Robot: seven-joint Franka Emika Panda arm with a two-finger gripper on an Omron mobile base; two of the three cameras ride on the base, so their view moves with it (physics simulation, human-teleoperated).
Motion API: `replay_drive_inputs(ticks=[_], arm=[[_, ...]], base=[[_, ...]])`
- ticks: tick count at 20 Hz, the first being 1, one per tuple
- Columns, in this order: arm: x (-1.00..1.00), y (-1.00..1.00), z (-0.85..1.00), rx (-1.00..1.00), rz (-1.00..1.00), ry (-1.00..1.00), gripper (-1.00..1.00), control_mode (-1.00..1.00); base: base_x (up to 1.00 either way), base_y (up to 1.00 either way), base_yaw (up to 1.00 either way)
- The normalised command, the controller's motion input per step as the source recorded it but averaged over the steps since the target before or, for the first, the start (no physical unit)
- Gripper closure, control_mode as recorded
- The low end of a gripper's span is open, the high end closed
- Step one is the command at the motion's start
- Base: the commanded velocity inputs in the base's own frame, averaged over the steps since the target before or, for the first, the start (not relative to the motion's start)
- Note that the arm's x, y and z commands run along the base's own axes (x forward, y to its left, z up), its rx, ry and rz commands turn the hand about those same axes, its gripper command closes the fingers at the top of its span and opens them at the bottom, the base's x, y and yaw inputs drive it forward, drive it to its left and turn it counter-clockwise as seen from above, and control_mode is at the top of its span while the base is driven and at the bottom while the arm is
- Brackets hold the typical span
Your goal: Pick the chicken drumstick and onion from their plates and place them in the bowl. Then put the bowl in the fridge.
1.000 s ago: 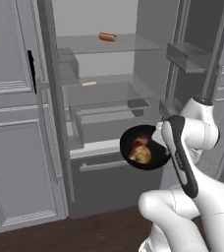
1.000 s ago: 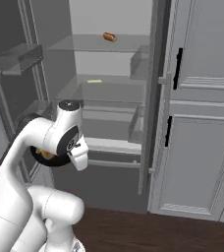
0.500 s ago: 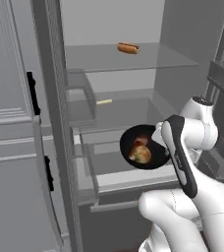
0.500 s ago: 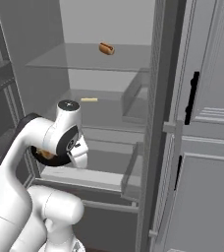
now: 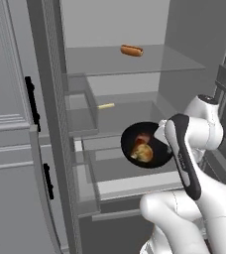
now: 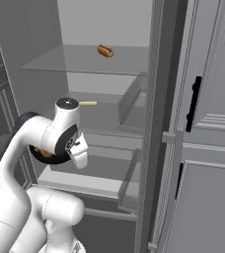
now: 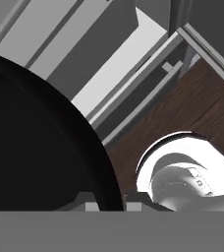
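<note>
the arm (image 5: 184, 163) is built from glossy white, rounded shell segments. a long dark grey panel with faint pale lettering runs along the forearm link. the joint cap (image 6: 66, 104) at the top of the wrist link is a flat dark disc ringed in white. below that cap, a round dark grey joint face carries small pale marks. the lower links are bulbous and plain white.
</note>
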Motion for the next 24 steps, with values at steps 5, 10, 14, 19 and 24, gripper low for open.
replay_drive_inputs(ticks=[5, 10, 14, 19, 24], arm=[[0.82, 0.12, 0.28, 0.02, -0.17, -0.09, 1.0, -1.0], [1.0, 0.07, 0.02, 0.11, -0.16, 0.0, 1.0, -1.0], [0.96, -0.09, 0.29, 0.17, -0.08, 0.0, 1.0, -1.0], [0.98, -0.13, -0.12, 0.25, -0.11, 0.02, 1.0, -1.0], [0.92, 0.19, -0.39, 0.08, -0.13, 0.0, 1.0, -1.0]], base=[[0.0, 0.0, 0.0], [0.0, 0.0, 0.0], [0.0, 0.0, 0.0], [0.0, 0.0, 0.0], [0.0, 0.0, 0.0]])
